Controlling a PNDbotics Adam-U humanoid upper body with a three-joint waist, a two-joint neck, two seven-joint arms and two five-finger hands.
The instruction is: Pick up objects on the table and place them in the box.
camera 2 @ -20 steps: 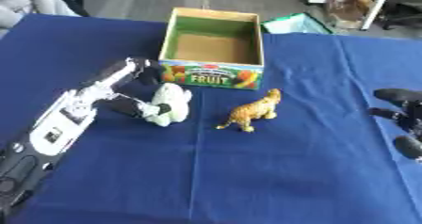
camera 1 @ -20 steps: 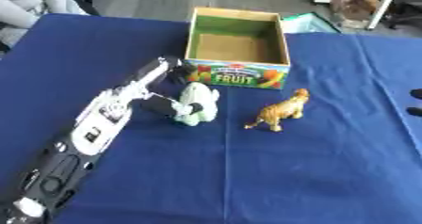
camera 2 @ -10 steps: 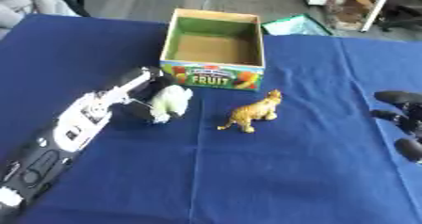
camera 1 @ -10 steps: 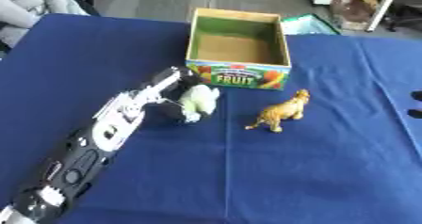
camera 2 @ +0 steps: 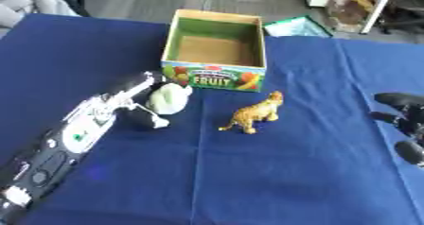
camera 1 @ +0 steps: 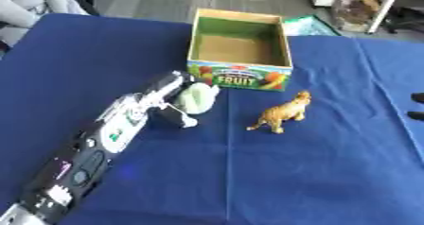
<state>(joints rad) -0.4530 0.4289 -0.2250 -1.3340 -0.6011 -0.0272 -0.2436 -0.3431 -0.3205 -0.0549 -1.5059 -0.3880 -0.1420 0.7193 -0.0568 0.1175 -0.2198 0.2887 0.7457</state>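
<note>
L arm comes in from lower left across the blue-covered worktop (camera 1: 331,172). Left hand (camera 1: 170,94) is at the pale green-white toy (camera 1: 197,99), w/ dark fingers (camera 1: 175,117) curled down along the toy's near-left side and the upper part of the hand against its far-left side; looks like it is clasping the toy, tho full wrap can't be seen from here. Toy sits on the cloth just in front of the box's front-left corner, near but apart from the box wall.

Box (camera 1: 240,73) is open-topped, green inside w/ brown floor, "FRUIT" print and fruit pics on the front face; nothing visible inside it. It stands toward the far side of the worktop, approx centre.

Orange-tan tiger figure (camera 1: 283,112) stands upright on its legs, right of the pale toy and in front of the box's right corner, head toward the box, untouched.

R hand (camera 2: 406,120) hangs above the right edge of the worktop, well apart from the toys; dark fingers spread and relaxed, holding nothing.
</note>
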